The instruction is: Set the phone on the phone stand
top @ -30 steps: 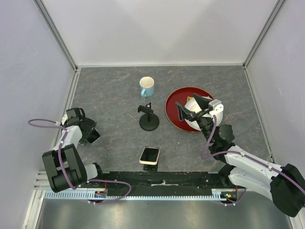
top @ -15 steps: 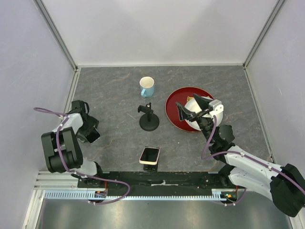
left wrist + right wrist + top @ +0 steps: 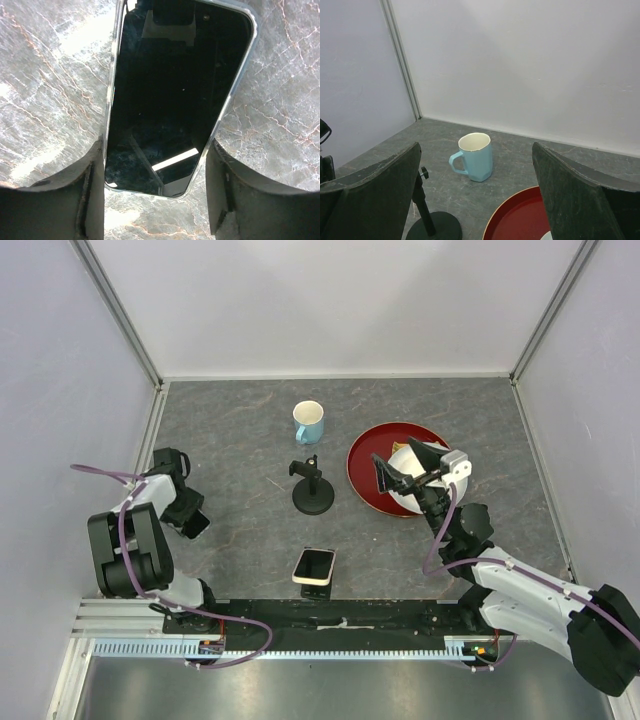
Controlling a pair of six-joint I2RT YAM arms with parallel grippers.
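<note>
Left claw [image 3: 156, 155]: low over the left side of the table. Its fingers [image 3: 90, 190] stand one at each long edge of the phone [image 3: 175, 85], at its near end. You cannot tell whether they press the case or sit just beside it.
Right claw [image 3: 476, 150]: spread wide and empty, hanging above the red plate [image 3: 352, 472] on the right.
Phone, place: flat on the grey table [image 3: 240, 420], screen up, well apart from the stand.
Phone stand [image 3: 313, 587]: low black piece at the near middle, under a pale-rimmed dark slab. From above you cannot tell what that slab is.
Handling, judged: stiff, slim and light. The glass face looks fragile and slick; the case rim is likely grippier. Lying flat, it leaves you little edge to catch.
Hold, judged: take the two long edges across the width, nearer mid-length so it does not swing, and keep off the screen.
Markings: none readable. The screen is dark and shows only reflections. No brand is visible on the phone, the pale blue mug [image 3: 308, 421] or the pole stand [image 3: 313, 498].
</note>
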